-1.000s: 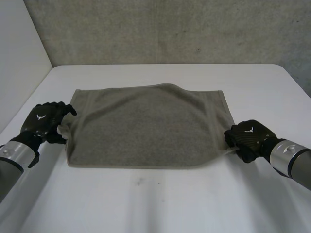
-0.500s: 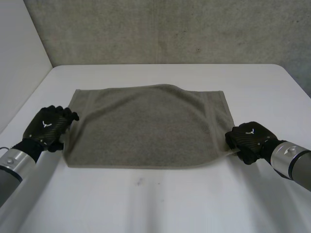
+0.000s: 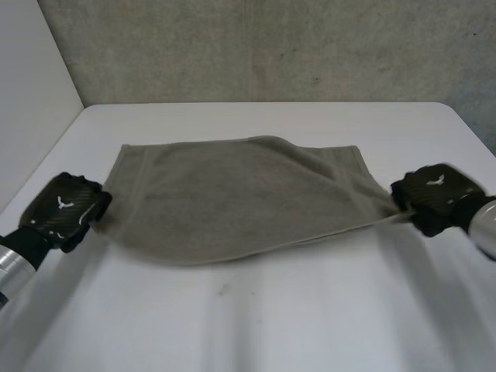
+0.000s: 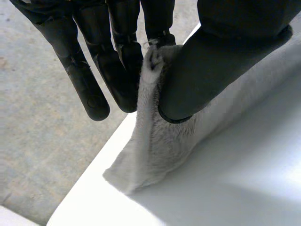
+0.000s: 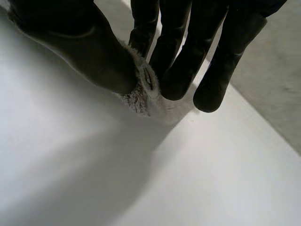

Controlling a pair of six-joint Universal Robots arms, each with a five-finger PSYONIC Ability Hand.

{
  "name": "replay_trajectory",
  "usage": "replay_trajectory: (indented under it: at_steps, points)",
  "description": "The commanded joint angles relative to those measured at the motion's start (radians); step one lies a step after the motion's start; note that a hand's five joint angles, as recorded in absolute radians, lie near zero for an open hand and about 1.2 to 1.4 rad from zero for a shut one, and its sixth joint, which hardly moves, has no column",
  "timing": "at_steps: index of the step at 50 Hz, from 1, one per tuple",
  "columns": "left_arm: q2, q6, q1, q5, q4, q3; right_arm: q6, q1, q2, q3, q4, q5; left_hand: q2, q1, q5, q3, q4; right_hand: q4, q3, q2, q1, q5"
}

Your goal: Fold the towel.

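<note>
With my left hand [image 3: 63, 211] and right hand [image 3: 434, 194] each pinching a near corner of the towel [image 3: 232, 198], its near edge raised off the table [image 3: 256, 325] and its far edge flat, I'm starting the fold; next I'd carry both corners evenly to the far edge.

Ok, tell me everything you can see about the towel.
The towel is a grey-brown terry rectangle with a woven band near each short end. Its far edge lies on the white table. The left hand pinches its near left corner between thumb and fingers, the right hand its near right corner, both raised a little, so the near edge sags in a curve between them.
</note>
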Motion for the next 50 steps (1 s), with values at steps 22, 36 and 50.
replay_trajectory:
  at_steps: [22,36,50]
  points:
    - [0.056,-0.324,-0.111,-0.081,-0.416,0.283,-0.310,-0.089,0.103,-0.338,0.354,0.048,0.180,0.206,0.198,0.182,0.180,0.055,0.056,0.065,0.064,0.049]
    - [-0.537,-0.349,-0.396,-0.462,-0.383,0.940,-0.167,0.122,0.575,-0.809,0.250,0.293,0.180,0.206,0.198,0.182,0.180,0.055,0.056,0.065,0.064,0.049]
    - [-0.809,-0.349,-0.463,-0.625,-0.389,1.283,-0.136,0.189,0.815,-1.054,0.085,0.383,-0.004,0.022,0.013,-0.003,-0.005,-1.167,-1.166,-1.157,-1.158,-1.173]
